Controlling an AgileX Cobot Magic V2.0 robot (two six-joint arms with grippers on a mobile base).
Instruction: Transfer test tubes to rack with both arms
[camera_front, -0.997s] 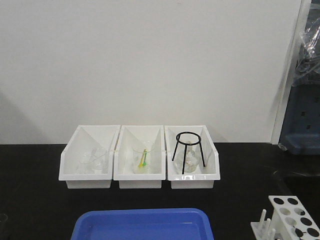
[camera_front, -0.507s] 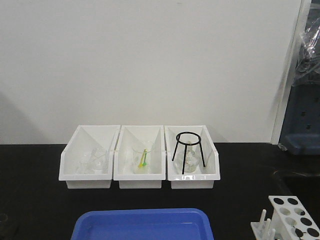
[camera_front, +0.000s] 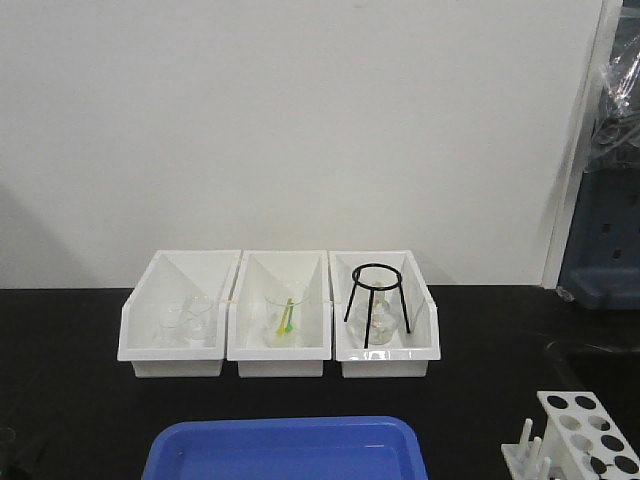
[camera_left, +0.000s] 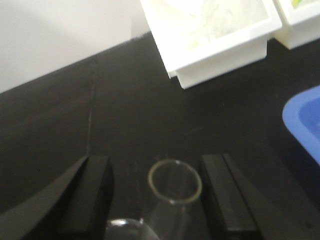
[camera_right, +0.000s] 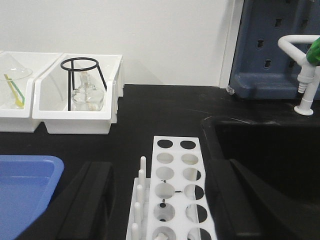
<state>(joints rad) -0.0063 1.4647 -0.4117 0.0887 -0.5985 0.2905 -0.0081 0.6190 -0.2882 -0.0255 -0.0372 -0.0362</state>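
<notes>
Between fingers of the left tool sits a test tube

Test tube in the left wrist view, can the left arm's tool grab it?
Probably yes. The test tube sits right between the open sides of the left tool, with nothing blocking it; closing should catch it.

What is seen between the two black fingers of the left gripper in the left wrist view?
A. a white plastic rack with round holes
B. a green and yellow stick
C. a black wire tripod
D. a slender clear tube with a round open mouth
D: the left wrist view shows the round rim of a slender clear test tube inside the open left gripper, with a gap of black table on each side.
</notes>
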